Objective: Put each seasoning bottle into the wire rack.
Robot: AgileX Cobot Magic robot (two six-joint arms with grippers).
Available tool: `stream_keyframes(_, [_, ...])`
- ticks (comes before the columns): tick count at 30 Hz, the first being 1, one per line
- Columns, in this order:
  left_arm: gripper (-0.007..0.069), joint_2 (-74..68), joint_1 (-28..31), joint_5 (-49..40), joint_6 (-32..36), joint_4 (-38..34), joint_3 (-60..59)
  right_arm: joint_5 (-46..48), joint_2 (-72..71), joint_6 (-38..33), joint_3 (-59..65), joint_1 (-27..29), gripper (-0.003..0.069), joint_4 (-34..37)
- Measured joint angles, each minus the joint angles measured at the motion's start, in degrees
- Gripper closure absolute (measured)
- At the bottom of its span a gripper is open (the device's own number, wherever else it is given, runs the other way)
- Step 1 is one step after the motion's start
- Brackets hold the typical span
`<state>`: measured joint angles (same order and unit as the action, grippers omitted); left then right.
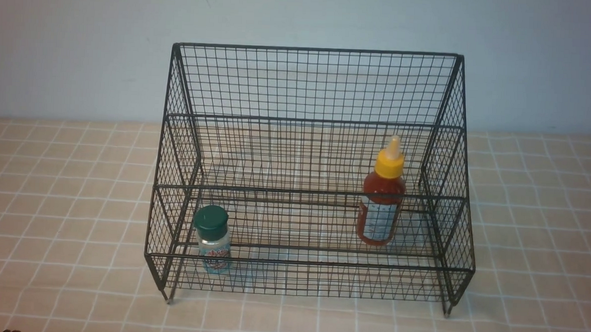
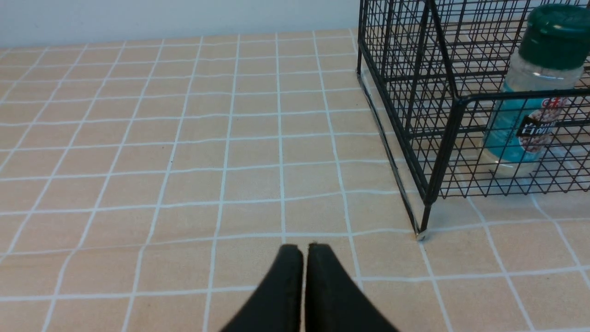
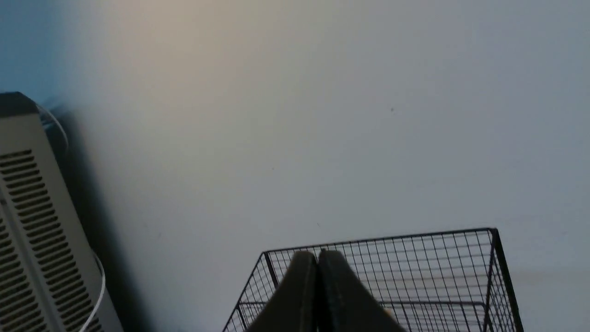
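Note:
The black wire rack (image 1: 317, 82) stands in the middle of the table. The short clear shaker with the dark green cap (image 1: 213, 238) stands upright in the rack's front tier at the left. The red sauce bottle with the yellow nozzle cap (image 1: 382, 197) stands upright on the middle tier at the right. Neither gripper shows in the front view. In the left wrist view my left gripper (image 2: 304, 249) is shut and empty, low over the table, apart from the rack's front left foot (image 2: 421, 233), with the shaker (image 2: 530, 83) behind the wire. In the right wrist view my right gripper (image 3: 317, 254) is shut and empty, raised before the rack's top edge (image 3: 415, 237).
A peach checked cloth (image 1: 64, 196) covers the table up to a pale wall (image 1: 81, 42). A beige vented device with a white cable (image 3: 32, 216) stands by the wall in the right wrist view.

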<state>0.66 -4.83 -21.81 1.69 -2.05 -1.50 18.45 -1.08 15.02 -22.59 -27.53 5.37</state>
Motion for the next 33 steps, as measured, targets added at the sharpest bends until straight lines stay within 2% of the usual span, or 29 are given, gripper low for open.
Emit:
stream_keyframes(14, [0.0631,0.00,0.00,0.00,0.00,0.00,0.00,-0.21,0.00,-11.61,9.04,1.17,0.0672,-5.37])
stream_keyframes(17, [0.0631,0.00,0.00,0.00,0.00,0.00,0.00,-0.21,0.00,-13.46,15.33,9.20,0.0672,-5.74])
stream_keyframes(23, [0.0631,0.00,0.00,0.00,0.00,0.00,0.00,1.49,0.05,-13.46,23.98,21.01,0.0672,-5.74])
stream_keyframes(27, [0.0631,0.00,0.00,0.00,0.00,0.00,0.00,2.54,0.05,-13.46,23.88,24.17,0.0672,-5.37])
stream_keyframes(33, [0.0631,0.00,0.00,0.00,0.00,0.00,0.00,2.61,0.05,-13.62,23.88,24.70,0.0672,-5.37])
